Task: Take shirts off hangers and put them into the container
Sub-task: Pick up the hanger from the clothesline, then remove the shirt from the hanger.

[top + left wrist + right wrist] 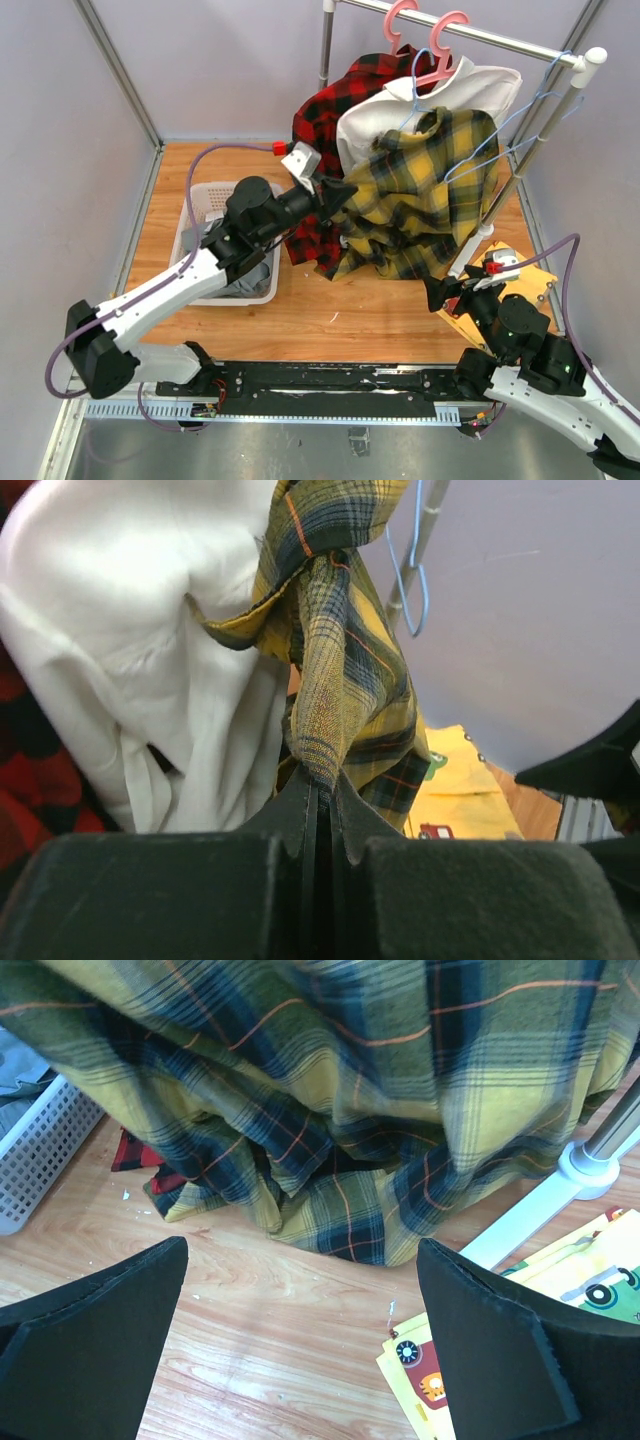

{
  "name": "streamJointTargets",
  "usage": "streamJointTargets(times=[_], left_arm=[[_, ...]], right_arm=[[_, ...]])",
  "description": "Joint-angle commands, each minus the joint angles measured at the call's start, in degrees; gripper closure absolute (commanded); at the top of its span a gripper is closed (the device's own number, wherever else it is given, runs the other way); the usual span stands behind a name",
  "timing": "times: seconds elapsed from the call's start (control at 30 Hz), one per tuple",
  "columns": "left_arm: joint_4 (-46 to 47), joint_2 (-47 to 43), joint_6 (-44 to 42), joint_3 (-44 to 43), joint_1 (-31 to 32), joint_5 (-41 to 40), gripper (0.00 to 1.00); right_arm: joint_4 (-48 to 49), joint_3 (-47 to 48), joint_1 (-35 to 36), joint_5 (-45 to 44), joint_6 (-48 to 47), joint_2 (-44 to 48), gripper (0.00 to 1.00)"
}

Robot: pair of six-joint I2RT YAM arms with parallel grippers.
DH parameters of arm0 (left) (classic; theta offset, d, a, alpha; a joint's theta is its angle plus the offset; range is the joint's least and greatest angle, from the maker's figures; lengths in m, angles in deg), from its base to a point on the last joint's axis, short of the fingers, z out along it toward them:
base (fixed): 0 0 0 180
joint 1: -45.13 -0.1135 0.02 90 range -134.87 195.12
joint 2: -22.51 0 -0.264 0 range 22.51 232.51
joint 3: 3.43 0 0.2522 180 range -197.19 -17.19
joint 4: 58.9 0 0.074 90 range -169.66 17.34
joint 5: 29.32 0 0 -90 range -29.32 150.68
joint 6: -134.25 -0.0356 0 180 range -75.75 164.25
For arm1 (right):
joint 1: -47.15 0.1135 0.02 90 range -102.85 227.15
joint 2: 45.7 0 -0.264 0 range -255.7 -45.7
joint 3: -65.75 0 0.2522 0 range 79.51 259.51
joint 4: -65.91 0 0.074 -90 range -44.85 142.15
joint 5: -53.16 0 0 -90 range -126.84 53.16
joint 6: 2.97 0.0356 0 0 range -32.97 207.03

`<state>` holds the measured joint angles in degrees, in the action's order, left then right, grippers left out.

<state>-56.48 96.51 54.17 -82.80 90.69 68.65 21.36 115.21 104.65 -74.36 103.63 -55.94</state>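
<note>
The yellow-and-dark-green plaid shirt (420,190) hangs with its light-blue hanger (520,125) off the rail, its hem reaching the table. My left gripper (335,195) is shut on a bunched fold of it (340,660), the cloth pinched between the jaws (322,780). Behind it hang the white shirt (440,100) and the red-and-black plaid shirt (330,110) on pink hangers (440,50). The white container (200,200) sits at the left with grey cloth (240,275) inside. My right gripper (445,290) hovers open and empty (302,1260) above the wood, just before the plaid hem (330,1090).
The clothes rack's metal rail (500,40) and slanted pole (540,150) stand at the back right, with its white foot (590,1165) on the table. A flat yellow cloth with small patches (560,1290) lies at the right. Enclosure walls surround the table.
</note>
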Motion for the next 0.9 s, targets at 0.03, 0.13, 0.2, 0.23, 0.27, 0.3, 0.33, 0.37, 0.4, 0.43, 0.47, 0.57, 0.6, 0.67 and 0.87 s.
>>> streamJointTargets(times=[0.03, 0.13, 0.2, 0.23, 0.27, 0.3, 0.33, 0.37, 0.4, 0.43, 0.47, 0.57, 0.6, 0.67, 0.87], left_arm=[[6.28, -10.44, 1.73, 9.1, -0.03, -2.05, 1.0], [5.94, -16.23, 3.39, 14.8, -0.03, -0.62, 0.99], [7.24, -20.22, 4.9, 19.42, -0.03, 0.28, 1.0], [7.56, -21.94, 5.43, 20.88, -0.03, 0.7, 1.0], [7.5, -23.6, 5.95, 22.17, -0.03, 0.78, 0.99], [7.12, -25.02, 6.33, 23.17, -0.03, 0.77, 0.99], [6.2, -26.43, 6.53, 23.96, -0.03, 0.51, 0.99], [5.08, -28.12, 7.02, 24.7, -0.03, -0.11, 0.99], [4.26, -29.25, 7.76, 25.64, -0.03, -0.61, 0.99], [3.3, -30.39, 8.25, 26.72, -0.03, -0.52, 0.99], [2.28, -31.46, 8.62, 27.76, -0.03, -0.52, 1.0], [-1.45, -34.96, 12.12, 33.43, -0.03, -3.17, 0.99], [-0.66, -36.78, 13.88, 36.28, -0.03, -2.83, 1.0], [3.04, -40.96, 17.63, 41.66, -0.03, -1.12, 0.99], [1.08, -46.82, 19.1, 44.2, -0.03, 2.46, 0.99]], right_arm=[[0.49, -0.23, -0.54, 0.24, 0.66, -0.21, 0.02], [0.61, -0.53, -0.53, 1.21, 1.15, -0.21, 0.02], [1.07, -0.82, -0.52, 0.92, 0.67, -0.36, 0.02], [1.41, -0.87, -0.54, 0.83, 0.42, -0.7, 0.02], [1.62, -0.84, -0.54, 0.85, 0.17, -0.98, 0.02], [1.75, -0.81, -0.54, 0.91, 0.12, -1.31, 0.02], [1.82, -0.77, -0.54, 0.99, 0.18, -1.65, 0.02], [1.89, -0.75, -0.54, 1.06, 0.15, -1.94, 0.02], [2.04, -0.8, -0.54, 1.17, 0.14, -2.24, 0.02], [2.37, -0.96, -0.5, 1.14, 0.06, -2.5, 0.02], [2.83, -1.09, -0.54, 0.94, -0.03, -2.7, 0.02], [4.18, -1.23, -0.54, 0.93, -0.39, -3.07, 0.02], [4.56, -1.23, -0.54, 1.06, -0.44, -3.11, 0.02], [5.41, -1.62, -0.52, 1.77, -0.62, -3.06, 0.02], [7.4, -2.29, -0.54, 2.88, -1.64, -4.54, 0.02]])
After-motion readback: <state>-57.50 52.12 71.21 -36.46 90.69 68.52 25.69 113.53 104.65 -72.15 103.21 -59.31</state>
